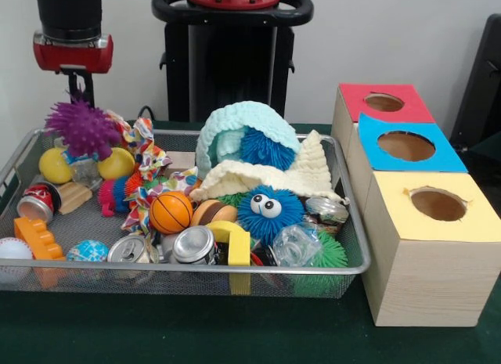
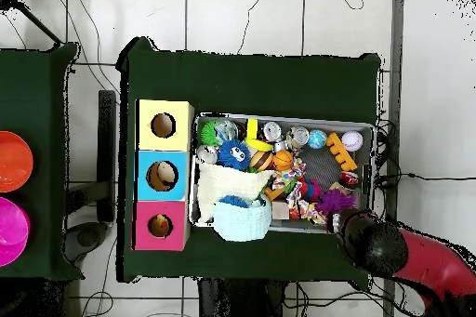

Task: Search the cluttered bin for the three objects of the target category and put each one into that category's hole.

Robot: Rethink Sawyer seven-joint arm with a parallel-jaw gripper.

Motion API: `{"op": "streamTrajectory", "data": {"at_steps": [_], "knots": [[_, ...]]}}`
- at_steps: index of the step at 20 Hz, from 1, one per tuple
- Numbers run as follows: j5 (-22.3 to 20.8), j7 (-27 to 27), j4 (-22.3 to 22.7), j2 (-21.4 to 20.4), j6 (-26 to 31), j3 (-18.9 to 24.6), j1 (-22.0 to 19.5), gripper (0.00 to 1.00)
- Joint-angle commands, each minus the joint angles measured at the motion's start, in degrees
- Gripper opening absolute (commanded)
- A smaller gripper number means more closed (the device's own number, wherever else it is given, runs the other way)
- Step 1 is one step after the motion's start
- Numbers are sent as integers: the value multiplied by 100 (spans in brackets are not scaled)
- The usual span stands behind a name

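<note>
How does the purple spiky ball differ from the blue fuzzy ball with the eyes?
The purple spiky ball has no face; the blue fuzzy ball has two white googly eyes. The purple one hangs high over the bin's far left corner, held by the gripper; the blue one lies mid-bin, below the cream knitted cloth, nearer the boxes. Both are round and covered in soft spikes.

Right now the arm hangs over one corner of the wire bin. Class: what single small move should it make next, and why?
Probably move right a little, toward the boxes. The gripper holds the purple spiky ball, which hangs above the clutter in the bin with nothing covering it. The pictures do not show which category is wanted.
</note>
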Motion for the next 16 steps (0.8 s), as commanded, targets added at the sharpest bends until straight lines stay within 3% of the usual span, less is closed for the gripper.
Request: {"op": "streamTrajectory", "data": {"at_steps": [1,16], "knots": [[258,467,208,13,126,335,92,0],[480,325,-176,-19,588,330,408,0]]}}
